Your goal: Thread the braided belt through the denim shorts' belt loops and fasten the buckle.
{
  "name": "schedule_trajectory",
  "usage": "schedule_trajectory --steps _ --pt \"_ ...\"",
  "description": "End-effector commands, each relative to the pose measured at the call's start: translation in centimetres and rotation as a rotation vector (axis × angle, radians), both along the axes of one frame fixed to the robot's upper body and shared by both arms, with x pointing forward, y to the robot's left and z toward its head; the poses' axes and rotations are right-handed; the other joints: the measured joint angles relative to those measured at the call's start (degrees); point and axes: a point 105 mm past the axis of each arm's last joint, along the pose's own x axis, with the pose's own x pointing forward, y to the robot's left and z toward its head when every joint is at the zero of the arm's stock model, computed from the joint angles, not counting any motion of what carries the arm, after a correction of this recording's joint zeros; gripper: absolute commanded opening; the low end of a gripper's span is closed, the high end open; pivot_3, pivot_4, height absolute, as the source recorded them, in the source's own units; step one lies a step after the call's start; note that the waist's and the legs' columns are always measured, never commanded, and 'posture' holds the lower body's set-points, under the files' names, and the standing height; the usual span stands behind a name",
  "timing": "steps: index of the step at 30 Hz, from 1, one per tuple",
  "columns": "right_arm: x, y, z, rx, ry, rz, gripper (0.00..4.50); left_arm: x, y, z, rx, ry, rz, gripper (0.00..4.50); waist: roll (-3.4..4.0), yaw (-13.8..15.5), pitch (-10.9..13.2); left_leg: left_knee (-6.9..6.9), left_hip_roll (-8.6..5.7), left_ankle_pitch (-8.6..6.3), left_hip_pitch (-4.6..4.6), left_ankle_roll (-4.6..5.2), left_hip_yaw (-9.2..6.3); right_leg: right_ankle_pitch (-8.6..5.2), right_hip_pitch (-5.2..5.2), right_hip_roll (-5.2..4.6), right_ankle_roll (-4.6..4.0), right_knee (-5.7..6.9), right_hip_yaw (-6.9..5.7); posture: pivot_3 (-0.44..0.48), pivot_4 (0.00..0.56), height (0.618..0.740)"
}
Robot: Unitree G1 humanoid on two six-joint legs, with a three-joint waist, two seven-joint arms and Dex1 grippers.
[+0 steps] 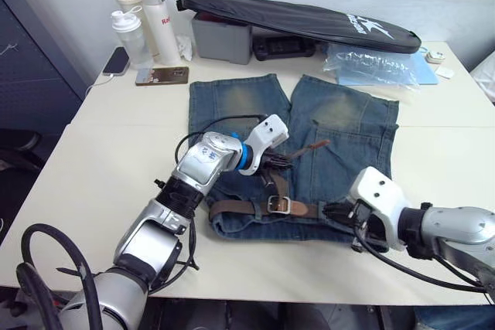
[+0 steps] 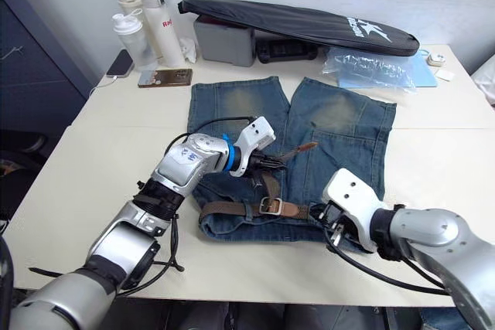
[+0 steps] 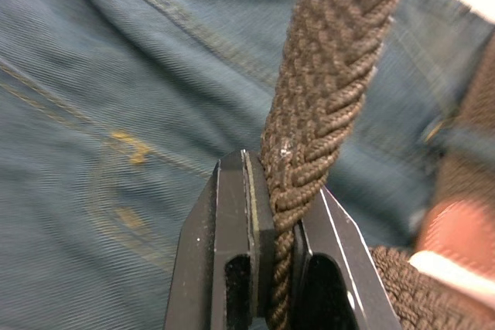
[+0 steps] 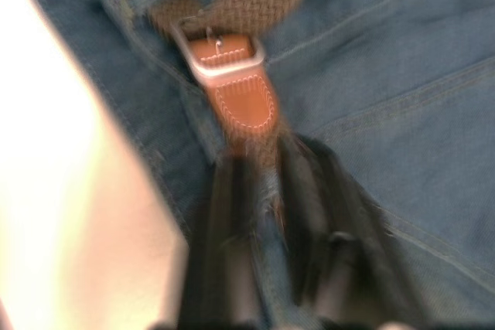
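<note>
The faded blue denim shorts point(image 1: 309, 137) lie flat mid-bench, waistband toward the near edge. The left gripper point(image 3: 272, 222) has its jaws clamped on the dark-brown braided belt point(image 3: 325, 83) beyond the silver metal buckle point(image 1: 278, 205). Right jaws' state: cannot tell. Fastening appears under way; next, draw the tail snug.

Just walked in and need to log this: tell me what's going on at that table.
The robot is fitting a braided belt to denim shorts lying flat on the table. The belt lies along the waistband with its buckle near the middle. The left tool is shut on the belt's free end, holding it above the shorts. The right tool sits at the waistband just past the buckle.
</note>
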Motion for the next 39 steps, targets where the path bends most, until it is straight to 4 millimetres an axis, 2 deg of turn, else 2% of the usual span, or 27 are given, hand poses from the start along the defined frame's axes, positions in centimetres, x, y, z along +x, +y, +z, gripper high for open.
schedule_trajectory --steps 1,5,8,10,15,23,26,31,33,34,39 --pt "0.6 1.3 0.8 -0.057 -0.137 0.023 2.36 -0.2 0.1 1.6 0.032 -0.150 -0.078 0.00 0.01 0.06 -0.01 0.01 -0.01 0.00 0.00 0.00 -0.01 0.00 0.00 -0.01 0.00 0.01 0.00 0.000 0.150 0.740" --pt "0.8 2.4 -0.3 -0.095 -0.148 0.052 4.03 -0.2 0.5 1.2 0.054 -0.166 -0.088 0.00 0.06 0.18 -0.04 0.05 -0.01 0.00 -0.02 0.00 -0.03 0.00 0.00 -0.02 0.00 -0.01 -0.01 0.000 0.150 0.740" --pt "1.8 2.2 0.3 -0.117 -0.216 0.022 4.03 -0.4 0.3 1.0 0.052 -0.162 -0.096 0.00 0.07 0.14 -0.04 0.07 -0.03 -0.01 -0.05 0.04 -0.06 0.00 0.00 -0.04 0.00 0.01 -0.02 0.000 0.150 0.740" --pt "3.2 1.2 1.6 -0.194 -0.328 -0.018 4.03 -0.7 0.0 0.8 0.056 -0.161 -0.112 0.00 0.08 0.10 -0.04 0.07 -0.03 -0.02 -0.06 0.07 -0.05 0.00 0.00 -0.05 0.00 0.09 -0.01 0.000 0.150 0.740" --pt "4.4 -0.4 3.4 -0.288 -0.439 -0.044 4.03 -1.1 -0.3 0.3 0.080 -0.169 -0.142 0.00 0.17 0.09 -0.09 0.10 -0.05 -0.03 -0.05 0.15 -0.07 0.00 -0.01 -0.07 -0.01 0.14 -0.02 0.000 0.150 0.740" --pt "5.5 -0.2 3.4 -0.304 -0.478 -0.025 4.03 -1.3 -0.8 0.4 0.092 -0.192 -0.175 0.00 0.18 0.08 -0.10 0.18 -0.06 -0.02 -0.06 0.20 -0.06 0.00 -0.02 -0.07 0.00 0.39 0.00 0.000 0.150 0.740" --pt "5.7 0.3 3.5 -0.284 -0.489 -0.007 3.27 -1.4 -1.0 0.5 0.088 -0.194 -0.180 0.00 0.19 0.07 -0.11 0.19 -0.06 -0.03 -0.06 0.22 -0.06 0.00 -0.01 -0.07 0.00 0.42 0.00 0.000 0.150 0.740" --pt "5.6 0.7 3.1 -0.266 -0.473 0.019 0.82 -1.2 -1.0 0.8 0.076 -0.174 -0.166 0.00 0.19 0.06 -0.11 0.23 -0.06 -0.02 -0.06 0.23 -0.07 0.00 -0.02 -0.07 -0.01 0.45 -0.01 0.000 0.150 0.740" --pt "5.6 0.8 3.1 -0.264 -0.470 0.023 0.02 -1.2 -1.0 0.9 0.061 -0.148 -0.157 0.91 0.20 0.06 -0.11 0.23 -0.06 -0.02 -0.06 0.24 -0.07 0.00 -0.02 -0.07 0.00 0.46 0.00 0.000 0.150 0.740" --pt "5.5 0.8 3.0 -0.261 -0.469 0.023 0.00 -1.2 -0.9 1.1 0.049 -0.137 -0.151 1.24 0.20 0.07 -0.11 0.24 -0.07 -0.02 -0.06 0.24 -0.07 0.00 -0.02 -0.07 0.00 0.49 0.00 0.000 0.150 0.740" --pt "5.4 0.6 2.8 -0.254 -0.449 0.020 0.00 -1.0 -0.6 2.0 0.041 -0.211 -0.195 3.47 0.27 0.06 -0.15 0.26 -0.08 -0.03 -0.06 0.26 -0.08 0.00 -0.01 -0.08 -0.01 0.52 0.00 0.000 0.150 0.740"
